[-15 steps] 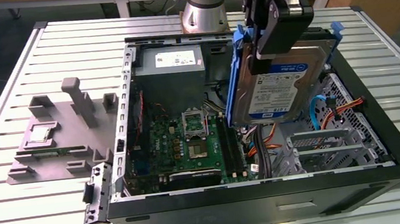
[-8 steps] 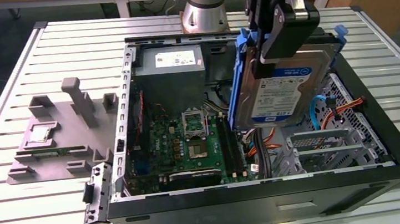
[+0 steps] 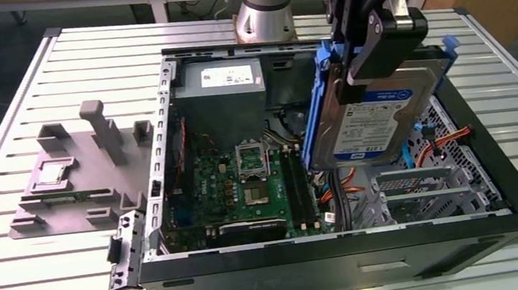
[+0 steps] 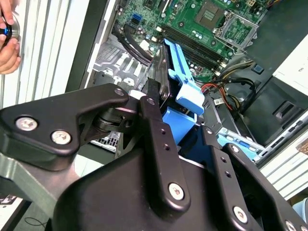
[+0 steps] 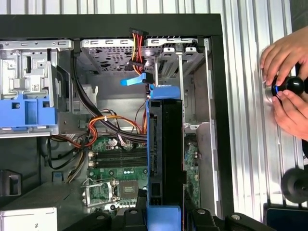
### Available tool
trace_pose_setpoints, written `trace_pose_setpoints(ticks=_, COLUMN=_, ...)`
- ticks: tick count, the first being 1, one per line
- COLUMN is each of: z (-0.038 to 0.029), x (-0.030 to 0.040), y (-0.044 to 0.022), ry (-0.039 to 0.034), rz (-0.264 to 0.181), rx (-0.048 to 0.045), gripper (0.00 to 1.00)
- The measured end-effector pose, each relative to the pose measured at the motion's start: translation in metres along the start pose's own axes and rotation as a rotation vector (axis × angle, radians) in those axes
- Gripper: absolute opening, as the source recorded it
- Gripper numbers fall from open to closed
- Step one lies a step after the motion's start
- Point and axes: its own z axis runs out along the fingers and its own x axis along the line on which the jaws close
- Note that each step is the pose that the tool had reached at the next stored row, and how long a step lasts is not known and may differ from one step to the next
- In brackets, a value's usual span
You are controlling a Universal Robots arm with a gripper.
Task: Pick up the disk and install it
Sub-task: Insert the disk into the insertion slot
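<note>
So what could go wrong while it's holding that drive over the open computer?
1. The tool grips the disk by one end only, so it might slip and drop onto the motherboard.
2. Orange cables lie by the drive cage and could snag the disk on its way in.
3. A person's hands are beside the computer case; the arm could come close to them.

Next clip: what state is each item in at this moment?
computer case: lying on its side, panel off, interior exposed.
disk: in the air above the computer case, on edge, not installed.
tool: shut on the disk.
person's hands: around a black knob beside the computer case.
</note>
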Motion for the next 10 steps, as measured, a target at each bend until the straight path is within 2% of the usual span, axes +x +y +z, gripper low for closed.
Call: trace_pose_setpoints(ticks=10, z=0.0018, x=-0.0077, y=0.0027, ry=-0.0073, rz=0.0, rx=-0.0004, gripper=0.37)
